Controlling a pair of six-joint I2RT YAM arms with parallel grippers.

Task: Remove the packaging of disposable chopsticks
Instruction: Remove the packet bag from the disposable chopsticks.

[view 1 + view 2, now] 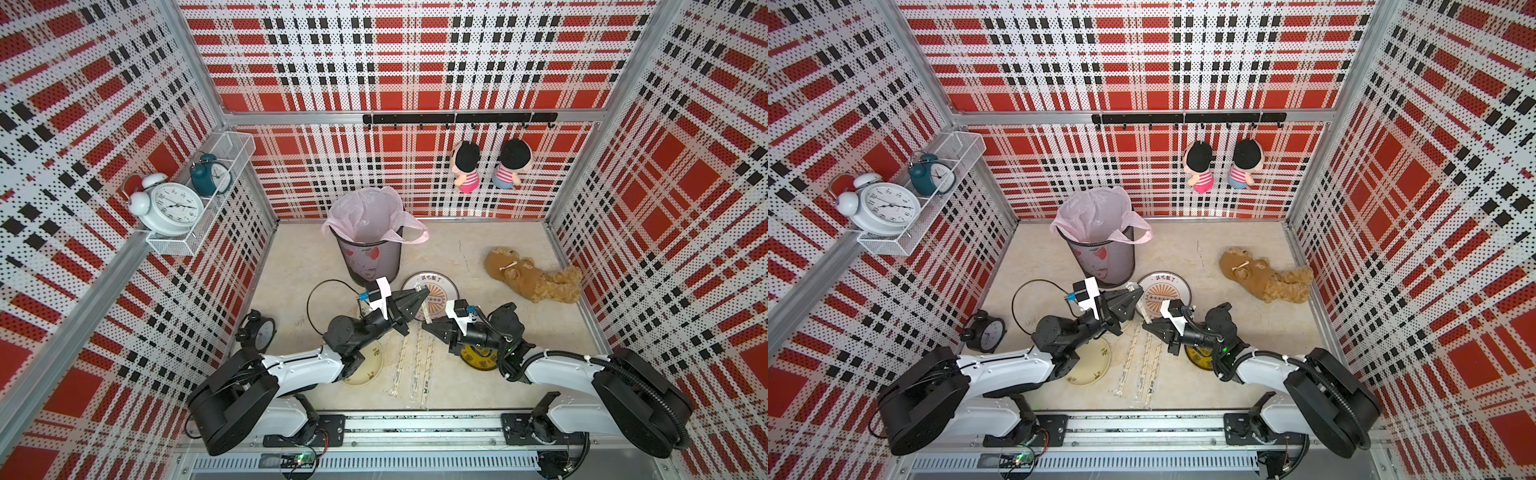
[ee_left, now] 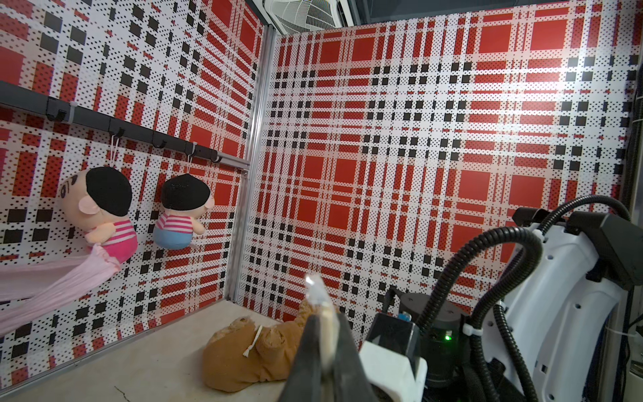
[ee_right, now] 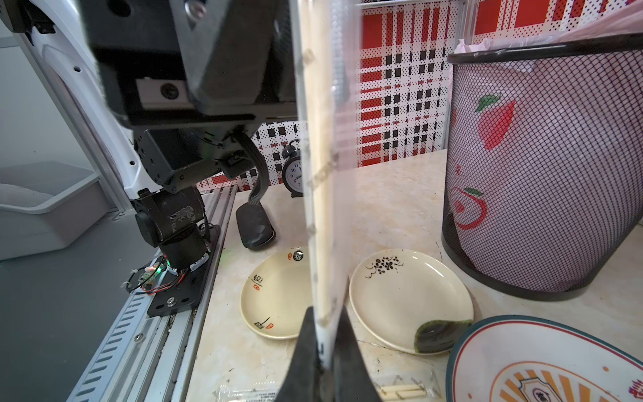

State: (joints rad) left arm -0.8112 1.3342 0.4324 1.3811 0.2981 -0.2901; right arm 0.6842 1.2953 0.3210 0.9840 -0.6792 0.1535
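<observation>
One sleeve of packaging [image 1: 424,309] with disposable chopsticks [image 3: 318,195] inside hangs in the air between my two grippers, in front of the bin. My left gripper [image 1: 426,291] is shut on its far end, and the clear tip of the packaging [image 2: 315,290] sticks out past the jaws. My right gripper [image 1: 424,326] is shut on the near end, where the packaging [image 3: 325,243] runs from its jaws up to the left gripper [image 3: 240,52]. Three more wrapped pairs [image 1: 417,365] lie side by side on the table below, also seen as wrapped pairs [image 1: 1144,365].
A black mesh bin with a pink liner [image 1: 370,249] stands just behind the grippers. Plates surround the spot: a cream plate [image 1: 365,368], a patterned plate [image 1: 436,284], a yellow plate [image 1: 482,357] and a second cream plate [image 3: 410,299]. A black clock [image 1: 259,330] and a brown teddy [image 1: 532,278] lie to the sides.
</observation>
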